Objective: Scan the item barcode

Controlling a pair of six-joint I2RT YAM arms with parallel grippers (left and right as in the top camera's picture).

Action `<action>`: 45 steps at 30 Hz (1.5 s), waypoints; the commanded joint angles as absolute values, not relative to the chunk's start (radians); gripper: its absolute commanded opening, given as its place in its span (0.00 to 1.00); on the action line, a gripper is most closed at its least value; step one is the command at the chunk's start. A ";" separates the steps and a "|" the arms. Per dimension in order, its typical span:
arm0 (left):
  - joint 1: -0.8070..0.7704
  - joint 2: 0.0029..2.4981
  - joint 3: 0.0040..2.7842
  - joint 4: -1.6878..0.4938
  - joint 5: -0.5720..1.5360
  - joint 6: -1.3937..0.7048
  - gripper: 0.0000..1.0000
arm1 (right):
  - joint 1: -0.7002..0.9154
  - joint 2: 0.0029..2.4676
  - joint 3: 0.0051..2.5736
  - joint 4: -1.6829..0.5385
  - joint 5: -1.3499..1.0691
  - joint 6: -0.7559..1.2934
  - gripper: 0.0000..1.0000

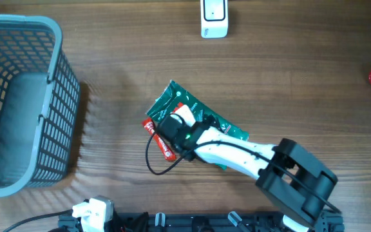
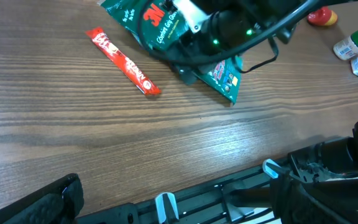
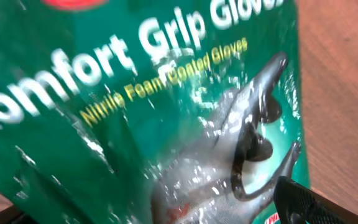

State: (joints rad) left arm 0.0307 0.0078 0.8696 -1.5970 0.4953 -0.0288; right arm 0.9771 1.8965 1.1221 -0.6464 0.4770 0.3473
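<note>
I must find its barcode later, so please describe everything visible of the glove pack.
The glove pack is a flat, glossy green plastic bag, printed "Comfort Grip Gloves" in white, with a grey glove pictured. It lies printed face up, slanted, near the middle of the wooden table. The right gripper hangs over it and hides part of it; contact cannot be told. A red stick lies beside it. No barcode shows.

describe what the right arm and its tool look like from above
The right arm has a slim white link between a blocky black joint housing and a black tool. A small green light glows on the tool's body, and a thin black cable runs along the white link and loops out beside the tool.
</note>
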 commanded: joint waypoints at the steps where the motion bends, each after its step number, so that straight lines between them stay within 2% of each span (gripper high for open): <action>1: 0.030 0.005 0.870 -1.595 0.496 -0.031 1.00 | 0.995 2.065 1.089 -0.668 0.496 0.427 0.77; 2: 0.030 0.005 0.870 -1.595 0.497 -0.031 1.00 | 0.996 2.080 1.089 -0.684 0.492 0.445 0.45; 3: 0.030 0.005 0.870 -1.595 0.496 -0.031 1.00 | 0.996 2.088 1.089 -0.698 0.489 0.476 0.18; 4: 0.030 0.005 0.870 -1.595 0.497 -0.031 1.00 | 0.995 2.089 1.089 -0.709 0.482 0.514 0.05; 10: 0.030 0.005 0.870 -1.595 0.496 -0.031 1.00 | 0.995 2.041 1.159 -0.792 0.447 0.541 0.04; 14: 0.030 0.005 0.870 -1.595 0.496 -0.031 1.00 | 0.986 1.823 1.234 -0.831 0.377 0.421 0.04; 18: 0.030 0.005 0.870 -1.595 0.497 -0.031 1.00 | 0.906 1.566 1.246 -0.825 0.064 0.220 0.04; 22: 0.030 0.005 0.870 -1.595 0.497 -0.031 1.00 | 0.698 1.406 1.245 -0.828 -0.520 -0.019 0.05; 23: 0.030 0.005 0.870 -1.595 0.496 -0.031 1.00 | 0.630 1.400 1.245 -0.829 -0.670 -0.069 0.05; 28: 0.030 0.005 0.870 -1.595 0.497 -0.031 1.00 | 0.482 1.449 1.185 -0.809 -1.054 -0.230 0.05; 35: 0.030 0.005 0.870 -1.595 0.496 -0.031 1.00 | 0.447 1.570 1.057 -0.652 -1.443 -0.310 0.04; 38: 0.030 0.005 0.870 -1.595 0.496 -0.031 1.00 | 0.447 1.612 1.052 -0.609 -1.623 -0.287 0.05; 45: 0.030 0.005 0.870 -1.595 0.496 -0.031 1.00 | 0.434 1.613 1.053 -0.240 -1.621 0.468 0.05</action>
State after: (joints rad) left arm 0.0307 0.0082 0.8696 -1.5978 0.4957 -0.0288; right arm 0.4477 1.6051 1.0428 -0.3454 -1.5524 0.0902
